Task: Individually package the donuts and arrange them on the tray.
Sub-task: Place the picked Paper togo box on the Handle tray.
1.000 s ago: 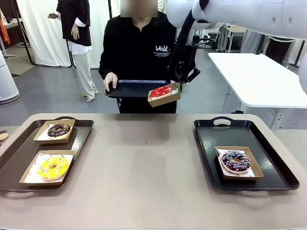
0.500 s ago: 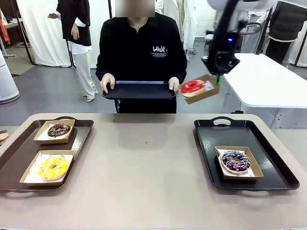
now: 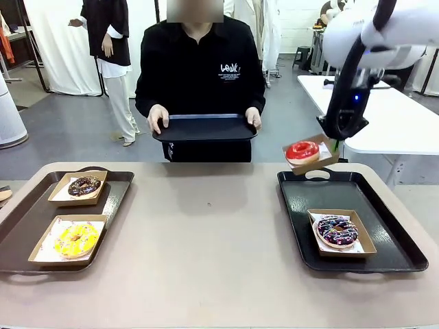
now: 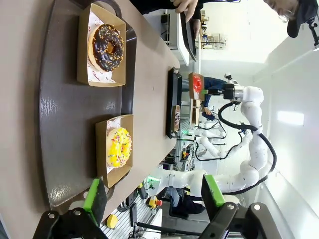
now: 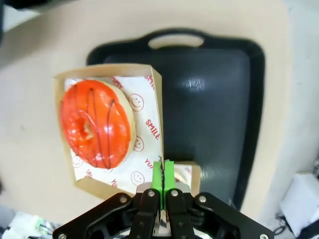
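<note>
I see my right gripper [image 5: 162, 172] pinched shut on the box [image 3: 322, 156] wall, red donut [image 3: 302, 150] just left of the pads (wrist view), in the air above the right tray's [image 3: 398, 241] far handle. My left gripper [image 4: 152, 195] gapes, holding nothing.

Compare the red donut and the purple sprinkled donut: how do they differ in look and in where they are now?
The red donut has a glossy plain glaze with thin dark lines; the purple donut is dark with light sprinkles. The red donut's box hangs in the air, tilted, pinched at its rim by the right tool; the purple donut's box lies flat on the right tray. Both are ring donuts in paper-lined brown boxes.
</note>
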{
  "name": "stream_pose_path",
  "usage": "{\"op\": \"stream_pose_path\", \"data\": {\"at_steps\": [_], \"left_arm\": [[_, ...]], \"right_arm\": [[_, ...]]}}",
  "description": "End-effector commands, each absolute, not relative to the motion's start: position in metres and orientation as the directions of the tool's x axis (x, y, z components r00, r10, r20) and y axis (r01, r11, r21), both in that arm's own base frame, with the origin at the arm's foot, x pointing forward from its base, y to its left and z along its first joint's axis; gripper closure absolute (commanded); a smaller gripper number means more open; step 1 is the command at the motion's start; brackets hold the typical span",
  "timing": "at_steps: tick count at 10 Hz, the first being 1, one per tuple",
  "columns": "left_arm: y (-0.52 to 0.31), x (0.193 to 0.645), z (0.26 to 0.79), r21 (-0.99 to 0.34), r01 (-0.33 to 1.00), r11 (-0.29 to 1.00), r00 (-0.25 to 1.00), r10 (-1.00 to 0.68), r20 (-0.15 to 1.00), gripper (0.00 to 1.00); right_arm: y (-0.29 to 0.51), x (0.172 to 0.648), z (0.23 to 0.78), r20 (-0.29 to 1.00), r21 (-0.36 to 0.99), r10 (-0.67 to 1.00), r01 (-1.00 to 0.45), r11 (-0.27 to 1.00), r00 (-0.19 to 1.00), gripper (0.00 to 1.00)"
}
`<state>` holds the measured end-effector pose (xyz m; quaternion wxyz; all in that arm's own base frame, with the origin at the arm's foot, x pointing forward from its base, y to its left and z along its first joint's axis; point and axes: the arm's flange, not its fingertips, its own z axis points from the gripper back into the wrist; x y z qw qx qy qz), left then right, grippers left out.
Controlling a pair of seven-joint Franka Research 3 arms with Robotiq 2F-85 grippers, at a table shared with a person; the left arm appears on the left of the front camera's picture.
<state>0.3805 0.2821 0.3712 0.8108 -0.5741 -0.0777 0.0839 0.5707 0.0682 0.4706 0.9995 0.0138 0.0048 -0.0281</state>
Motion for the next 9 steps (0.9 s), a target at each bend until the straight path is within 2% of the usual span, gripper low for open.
{"op": "stream_pose_path", "data": {"at_steps": [1,3,9], "left_arm": [[0.281,0.378,0.374,-0.943,-0.042,0.331,0.974,0.223,0.035,0.00],[0.281,0.378,0.374,-0.943,-0.042,0.331,0.974,0.223,0.035,0.00],[0.281,0.378,0.374,-0.943,-0.042,0.331,0.974,0.223,0.035,0.00]], "right_arm": [[0.067,0.572,0.445,-0.003,0.079,-0.039,0.039,0.996,0.999,0.99],[0.068,0.574,0.428,-0.005,0.084,-0.042,0.043,0.996,0.999,0.99],[0.068,0.576,0.429,-0.024,0.048,-0.065,0.066,0.997,0.998,0.99]]}}
